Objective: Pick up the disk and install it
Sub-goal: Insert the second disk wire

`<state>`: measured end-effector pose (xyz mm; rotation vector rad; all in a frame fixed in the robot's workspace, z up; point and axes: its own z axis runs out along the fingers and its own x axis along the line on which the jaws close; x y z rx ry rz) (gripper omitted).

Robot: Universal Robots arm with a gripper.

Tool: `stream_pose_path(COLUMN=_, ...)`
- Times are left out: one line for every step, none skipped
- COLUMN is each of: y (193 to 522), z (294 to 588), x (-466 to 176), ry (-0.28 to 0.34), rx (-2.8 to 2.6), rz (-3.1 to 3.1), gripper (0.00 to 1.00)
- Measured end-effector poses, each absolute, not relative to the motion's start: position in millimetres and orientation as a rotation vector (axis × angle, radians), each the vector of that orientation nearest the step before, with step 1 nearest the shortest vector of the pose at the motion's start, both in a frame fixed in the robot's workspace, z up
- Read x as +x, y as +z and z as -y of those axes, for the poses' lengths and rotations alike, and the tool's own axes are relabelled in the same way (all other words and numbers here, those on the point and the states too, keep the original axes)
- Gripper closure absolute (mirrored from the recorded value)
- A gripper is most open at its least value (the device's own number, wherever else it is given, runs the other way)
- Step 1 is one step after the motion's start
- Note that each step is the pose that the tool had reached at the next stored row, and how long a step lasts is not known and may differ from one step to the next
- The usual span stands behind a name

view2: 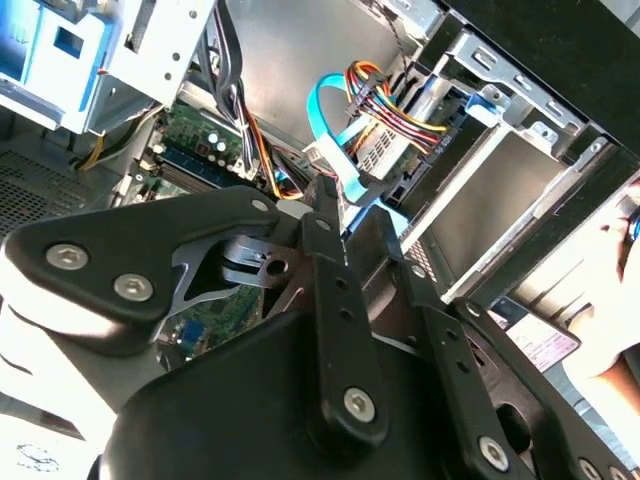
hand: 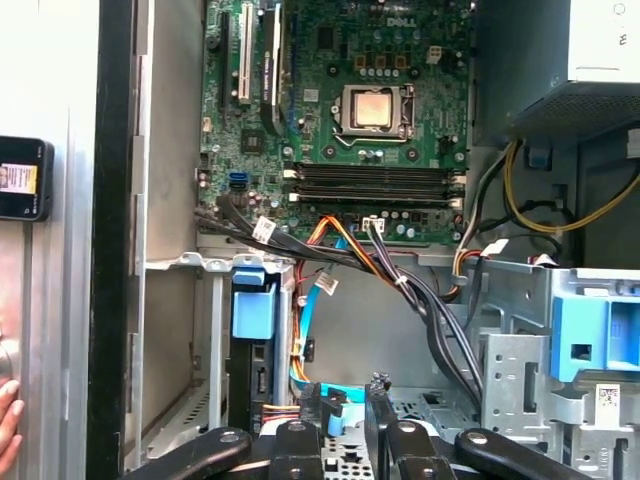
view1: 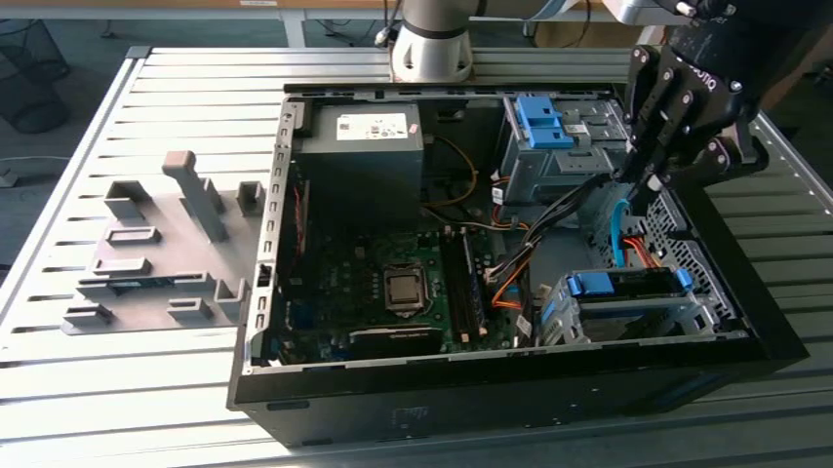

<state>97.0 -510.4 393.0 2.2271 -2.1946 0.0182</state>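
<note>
Blue plastic marks the disk (view1: 626, 285): its carrier sits in the drive cage at the near corner of the open computer case (view1: 729, 322), on the exterior view's right. In the second wrist view the disk (view2: 395, 140) has a bundle of coloured wires at its end.

The gripper (view1: 629, 177) hangs over the case's wall on the exterior view's right, farther back than the disk, above a light blue cable (view1: 617, 229). In both wrist views the fingers (hand: 400, 425) are drawn narrow, with a thin gap, and I make out nothing gripped.

Judgement: the disk looks seated, so this is the install's late stage. Any further move calls for clearance from that cable and the wires.

A person's hand (hand: 8, 420) rests outside the case.
</note>
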Motion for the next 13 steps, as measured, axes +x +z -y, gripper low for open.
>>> stream_pose_path(y=392.6, z=510.4, x=97.0, ry=0.022, rx=2.225, rz=2.193, gripper=0.69)
stream_pose_path(y=392.0, z=510.3, x=97.1, ry=0.027, rx=2.223, rz=2.190, gripper=0.69)
stream_pose_path(y=391.2, z=510.3, x=97.2, ry=0.031, rx=2.221, rz=2.189, gripper=0.69)
stream_pose_path(y=390.3, z=510.3, x=97.2, ry=0.035, rx=2.219, rz=2.187, gripper=0.69)
stream_pose_path(y=389.8, z=510.3, x=97.3, ry=0.043, rx=2.215, rz=2.183, gripper=0.69)
stream_pose_path(y=389.2, z=510.3, x=97.3, ry=0.051, rx=2.211, rz=2.179, gripper=0.69)
stream_pose_path(y=388.4, z=510.3, x=97.3, ry=0.058, rx=2.208, rz=2.176, gripper=0.69)
stream_pose_path(y=387.4, z=510.4, x=97.3, ry=0.063, rx=2.206, rz=2.174, gripper=0.69)
stream_pose_path(y=387.1, z=510.4, x=97.3, ry=0.066, rx=2.204, rz=2.172, gripper=0.69)
stream_pose_path(y=387.2, z=510.4, x=97.3, ry=0.067, rx=2.203, rz=2.172, gripper=0.69)
stream_pose_path(y=387.2, z=510.3, x=97.3, ry=0.067, rx=2.203, rz=2.172, gripper=0.69)
stream_pose_path(y=387.2, z=510.3, x=97.3, ry=0.067, rx=2.203, rz=2.172, gripper=0.69)
stream_pose_path(y=387.2, z=510.3, x=97.3, ry=0.068, rx=2.203, rz=2.172, gripper=0.69)
